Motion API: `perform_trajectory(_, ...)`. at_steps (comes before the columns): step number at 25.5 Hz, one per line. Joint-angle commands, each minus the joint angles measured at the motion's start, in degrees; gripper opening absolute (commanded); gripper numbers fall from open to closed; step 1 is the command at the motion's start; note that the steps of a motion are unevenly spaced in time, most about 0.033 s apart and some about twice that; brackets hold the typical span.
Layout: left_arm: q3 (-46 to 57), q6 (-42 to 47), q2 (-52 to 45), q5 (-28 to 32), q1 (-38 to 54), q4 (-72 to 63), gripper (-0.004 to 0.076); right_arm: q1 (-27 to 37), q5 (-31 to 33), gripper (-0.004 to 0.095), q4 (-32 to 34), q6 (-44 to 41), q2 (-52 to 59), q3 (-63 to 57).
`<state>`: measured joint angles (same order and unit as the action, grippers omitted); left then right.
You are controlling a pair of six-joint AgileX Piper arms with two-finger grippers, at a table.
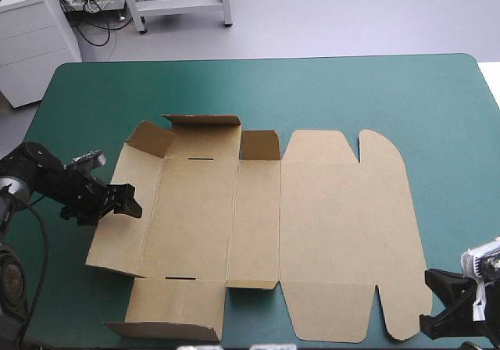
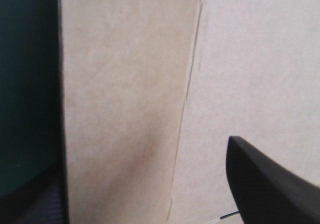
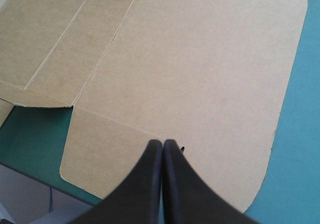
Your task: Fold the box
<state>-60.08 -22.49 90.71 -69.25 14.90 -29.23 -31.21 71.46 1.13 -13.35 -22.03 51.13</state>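
your right hand [image 3: 163,143] hangs closed at the table [image 1: 351,92], near right corner. your left hand [image 1: 129,200] stands wide at the box [image 1: 312,225], left wall; probably pinch and raise it next.

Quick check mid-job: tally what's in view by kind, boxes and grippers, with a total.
brown box: 1
grippers: 2 (left gripper, right gripper)
total: 3

Brown box [image 1: 328,225], cut sheet, mostly flat, left-end flaps raised, centred on table [image 1: 437,100]
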Motion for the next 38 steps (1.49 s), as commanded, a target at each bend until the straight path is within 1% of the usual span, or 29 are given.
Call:
perform_trajectory(1,-1.01,-0.1,-1.96,-5.53,0.16,-5.55,0.0523,0.17,-0.23,-0.0017,0.08,0.14,-0.58,1.21)
perform_trajectory(5,-1.01,1.48,-1.96,-5.64,0.06,-5.7,0.0512,0.17,-0.73,-0.0017,0.08,-0.12,-0.58,1.21)
perform_trajectory(8,-0.26,1.59,-3.07,-5.64,0.06,-5.7,0.045,0.17,-0.73,-0.0017,0.08,-0.12,-0.58,1.21)
perform_trajectory(17,2.92,1.82,-5.84,-5.64,0.06,-6.06,0.0193,0.17,-0.85,-0.0017,0.32,-0.24,-0.58,1.21)
perform_trajectory(19,2.95,2.18,-5.84,-5.64,-0.06,-6.06,0.0113,0.17,-0.85,-0.0017,0.32,-0.24,-0.58,1.21)
perform_trajectory(20,2.95,2.18,-5.84,-5.64,-0.06,-5.95,0.0047,0.17,-0.85,-0.0017,0.32,-0.24,-0.58,1.21)
perform_trajectory(21,2.95,2.18,-5.84,-5.64,-0.06,-5.95,0.0,0.17,-0.85,-0.0018,0.32,-0.24,-0.58,1.21)
perform_trajectory(22,2.95,2.07,-5.84,-5.64,-0.06,-5.85,-0.0032,0.17,-0.85,-0.0018,0.32,-0.24,-0.58,1.21)
perform_trajectory(25,2.32,1.24,-5.84,-5.64,-0.06,-4.42,-0.0032,0.17,0.01,-0.0018,0.32,-0.24,-0.58,1.21)
perform_trajectory(27,-0.59,1.24,-5.84,-5.64,-1.22,-0.47,-0.0032,0.17,0.01,-0.0018,0.32,-0.24,-0.58,1.21)
perform_trajectory(31,-11.23,4.19,-5.84,-5.64,-9.93,13.35,-0.0032,0.17,0.01,-0.0018,0.32,-0.24,-0.58,1.21)
perform_trajectory(32,-14.71,4.18,-5.6,-5.54,-13.35,17.76,-0.0032,0.17,0.01,-0.0018,0.32,-0.24,-0.58,1.21)
perform_trajectory(35,-20.55,4.18,-4.61,-5.19,-19.73,25.74,-0.0032,0.17,0.01,-0.0018,0.32,-0.24,-0.58,1.21)
perform_trajectory(36,-23.98,4.18,-3.31,-5.19,-23.79,31.06,-0.0032,0.17,0.01,-0.0018,0.22,-0.35,-0.58,1.21)
perform_trajectory(38,-27.28,4.18,-1.69,-5.04,-27.24,37.11,-0.0032,0.17,0.01,-0.0018,0.22,-1.0,-0.58,1.21)
